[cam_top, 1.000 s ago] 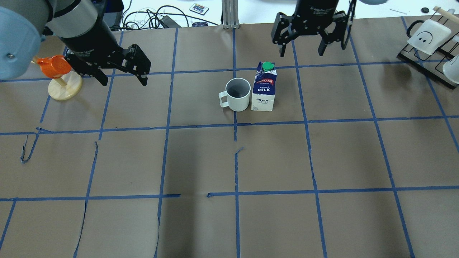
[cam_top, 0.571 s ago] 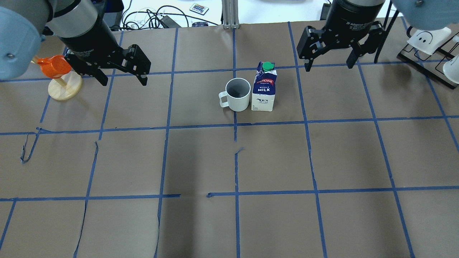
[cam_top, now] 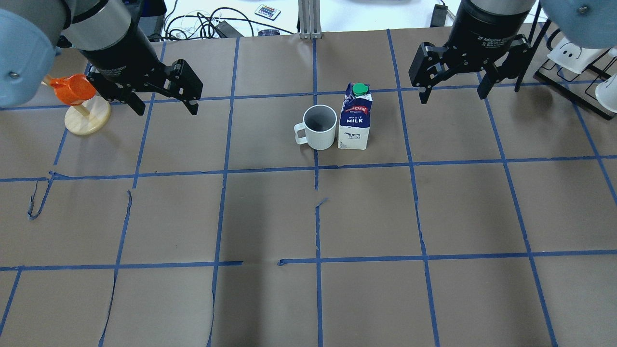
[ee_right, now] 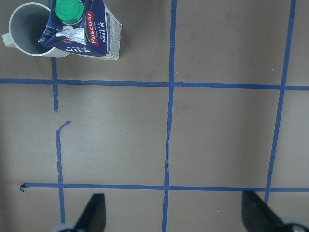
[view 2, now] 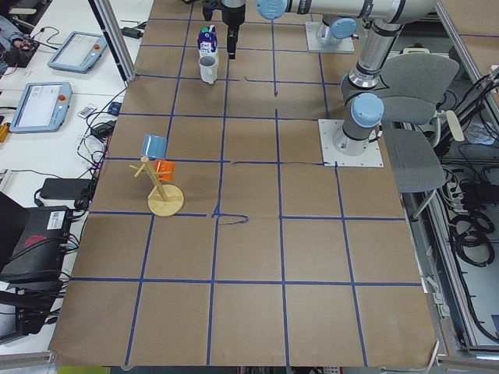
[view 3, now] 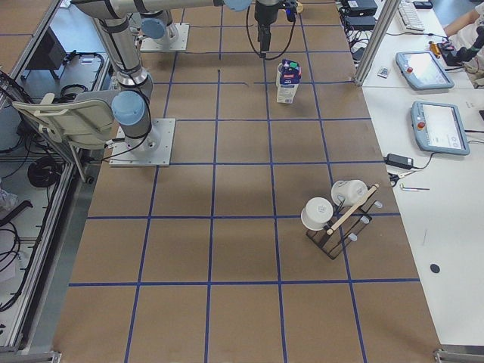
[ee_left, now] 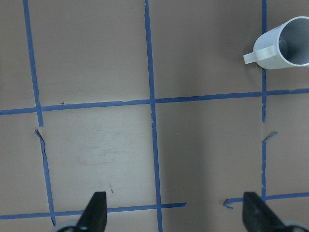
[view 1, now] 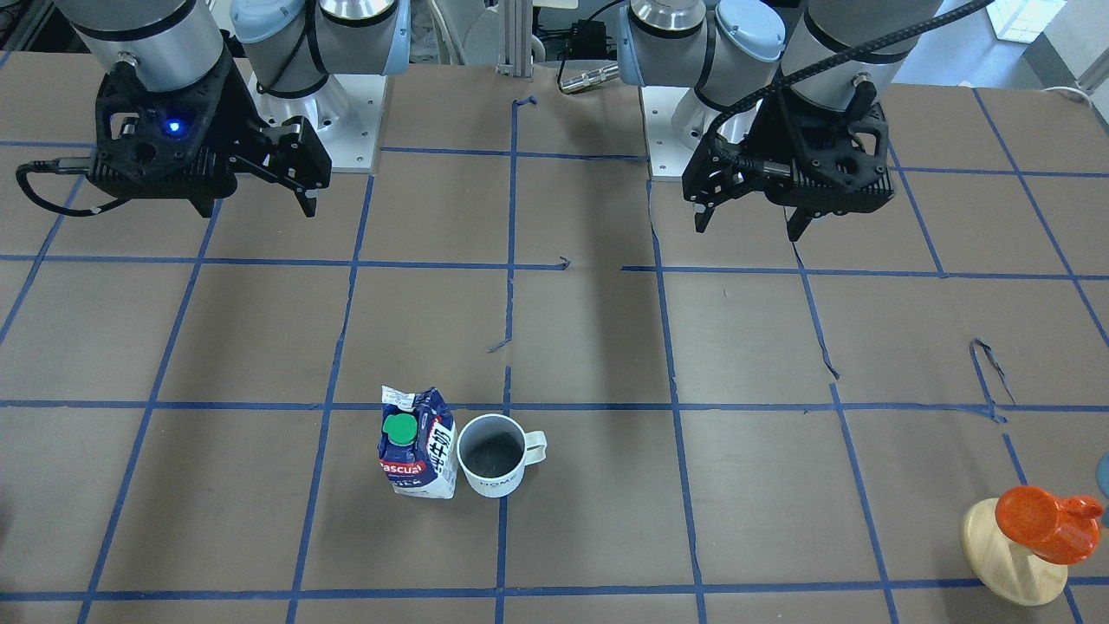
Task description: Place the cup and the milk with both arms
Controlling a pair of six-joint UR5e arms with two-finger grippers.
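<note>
—Standing upright on the far-centre of the table: small white mug (cam_top: 319, 126) w/ a grey inside, handle out toward the robot's left.

—And the carton?

—Dark blue & white gable-top milk carton (cam_top: 355, 120), green round cap, red label. It's tight against the mug on the robot's right side, also upright and taller than the mug. Can't tell if they actually touch. Front cam, same pair: mug (view 1: 494, 455), carton (view 1: 418, 444). Mug base sits on the centre blue tape line.

—Anybody holding either one?

—Nope. Left gripper (cam_top: 167, 108) hangs above the paper, well apart from the mug, black fingers spread wide w/ nothing between them. Its wrist cam has the mug (ee_left: 285, 43) up in the top-right corner and bare paper between the two fingertips (ee_left: 96, 212).

—Right side?

—Right gripper (cam_top: 452, 96) hangs off on the carton's right, also apart from it, fingers splayed wide, empty. Its wrist cam catches the carton (ee_right: 87, 31) top-left w/ the mug rim (ee_right: 26, 24) peeking from behind.

—Front cam agree?

—Yep. Left gripper (view 1: 747, 227) on that view's right, right gripper (view 1: 258, 206) on its left w/ a blue light on the wrist housing. Both are wide apart at the tips.

—Rest of the scene?

—Brown-paper table (cam_top: 270, 221) w/ a blue tape grid, tape torn in spots. A round wooden peg stand carrying an orange cup (cam_top: 87, 118) sits well away from the left gripper. A black wire rack w/ white mugs (cam_top: 573, 72) sits at the far right, near the right arm.
</note>
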